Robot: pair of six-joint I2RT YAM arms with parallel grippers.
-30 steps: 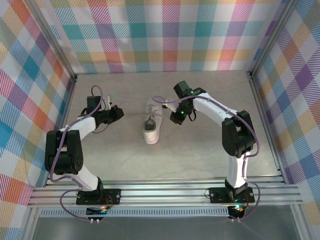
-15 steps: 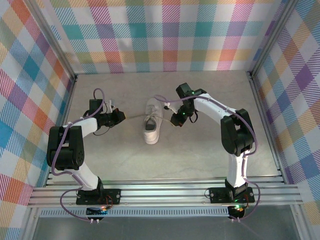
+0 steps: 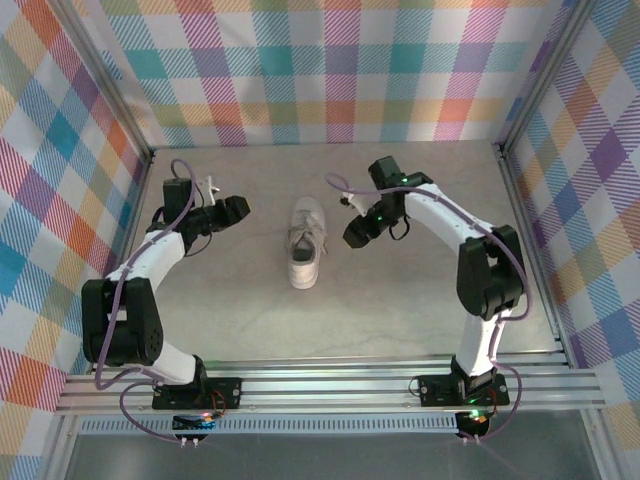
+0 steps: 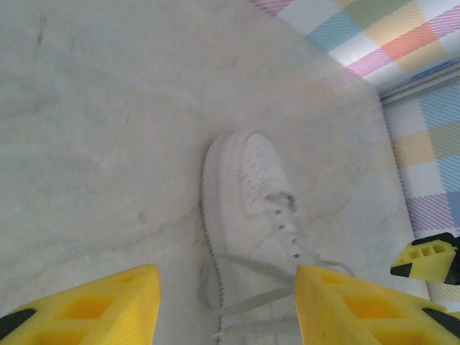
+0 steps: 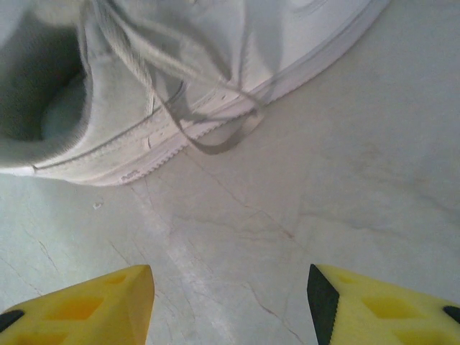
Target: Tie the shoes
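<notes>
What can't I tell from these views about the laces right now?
Right wrist view: the sneaker runs off the top edge, so where the laces end is cut off.
Left wrist view: blurred; heel cut off by the bottom edge.
Top view: any knot is too small to tell.

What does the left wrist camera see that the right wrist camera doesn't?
Left wrist camera: the toe of the shoe and a checkered wall. Right wrist camera: the heel opening and a lace loop lying on the table. Both: the white shoe, the gray table, and each camera's own yellow fingers, spread apart and holding nothing.
</notes>
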